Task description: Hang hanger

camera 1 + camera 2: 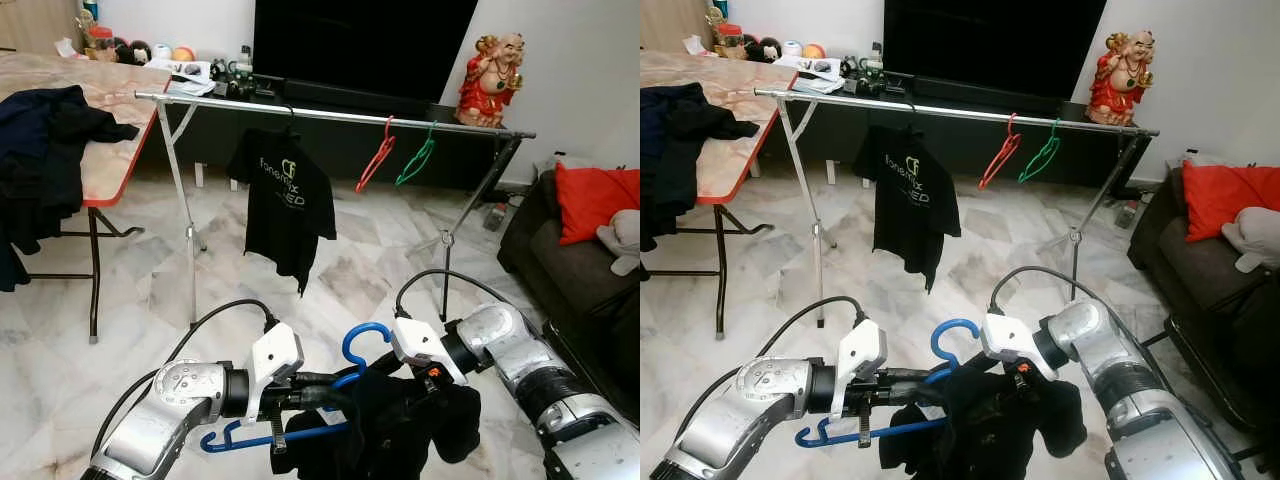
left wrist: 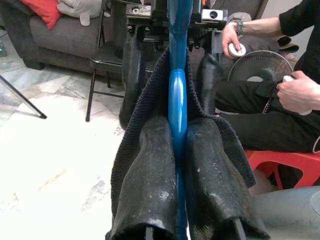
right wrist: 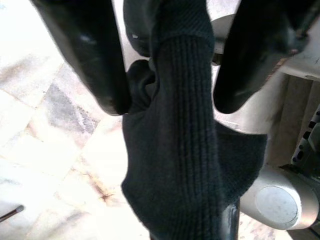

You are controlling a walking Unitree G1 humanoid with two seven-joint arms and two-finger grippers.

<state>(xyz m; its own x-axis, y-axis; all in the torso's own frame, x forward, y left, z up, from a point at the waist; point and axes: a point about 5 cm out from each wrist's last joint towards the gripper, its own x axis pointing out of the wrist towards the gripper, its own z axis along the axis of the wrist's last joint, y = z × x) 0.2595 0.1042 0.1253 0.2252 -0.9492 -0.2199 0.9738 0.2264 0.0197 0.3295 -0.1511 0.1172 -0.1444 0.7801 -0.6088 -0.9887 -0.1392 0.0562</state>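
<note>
Fingers (image 2: 150,180) pinch blue hanger (image 1: 365,340), its right half hidden by dark garment (image 1: 400,430)

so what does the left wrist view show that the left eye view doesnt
Left wrist view only: a seated person's hands, a fan and a red stool.

Left eye view only: the rail with a black t-shirt, red hanger and green hanger, plus a table.

Both: the left gripper shut on the blue hanger carrying a dark garment.

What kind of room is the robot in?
Most likely a home living room: a big black television screen stands by the wall, a dark grey sofa with a red cushion sits alongside, and a metal clothes rail holds a black T-shirt.
</note>
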